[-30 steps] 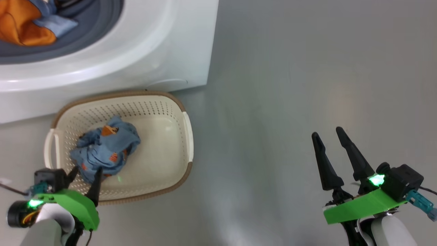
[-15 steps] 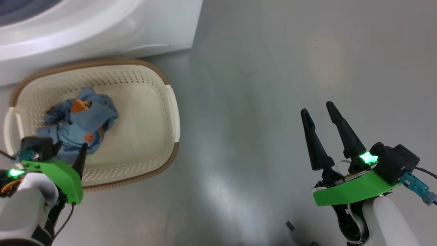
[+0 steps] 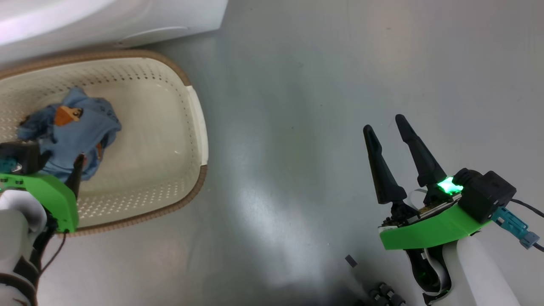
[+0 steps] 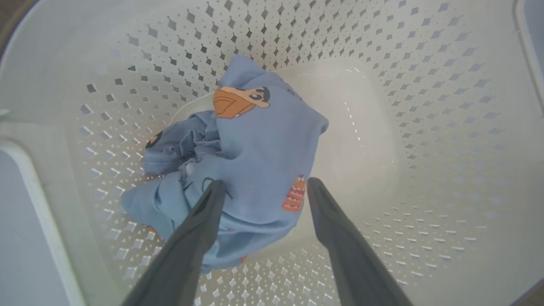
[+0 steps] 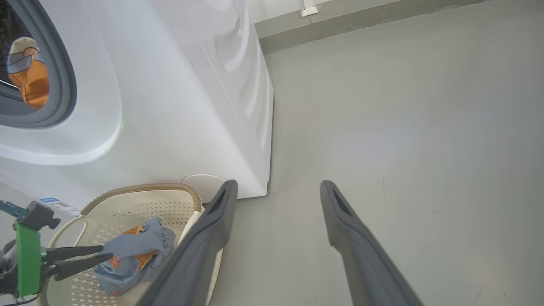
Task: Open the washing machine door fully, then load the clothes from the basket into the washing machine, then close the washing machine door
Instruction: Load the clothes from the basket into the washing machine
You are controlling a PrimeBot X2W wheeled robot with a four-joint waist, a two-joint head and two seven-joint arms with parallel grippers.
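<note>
At the floor-level front of the big white front-loading washing machine (image 5: 170,106), the small cream perforated plastic basket with a brown woven-look rim (image 3: 161,140) sits on the grey floor (image 3: 297,106), its far rim close to the machine's base.

- Door step: reads as done. The right wrist view shows the drum mouth uncovered inside its grey-blue rubber gasket (image 5: 68,85).
- Loading: partly done, by my reading. A bundle of orange and blue cloth (image 5: 26,72) already lies in the drum mouth.
- One crumpled light-blue garment printed with orange cartoon figures (image 4: 255,157) lies in the basket, toward its left end. The right half of the basket floor is bare.
- Left end effector (image 4: 263,187): jaws wide and holding nothing. It is poised over the garment's near edge with a finger on either side of a fold. Contact with the cloth cannot be told.
- Right end effector (image 3: 383,123): jaws wide and empty, over bare floor well apart from the basket.

Left to do, as I judge it: pinch this garment, lift it clear of the rim, carry it to the drum and release, then swing the door shut.
</note>
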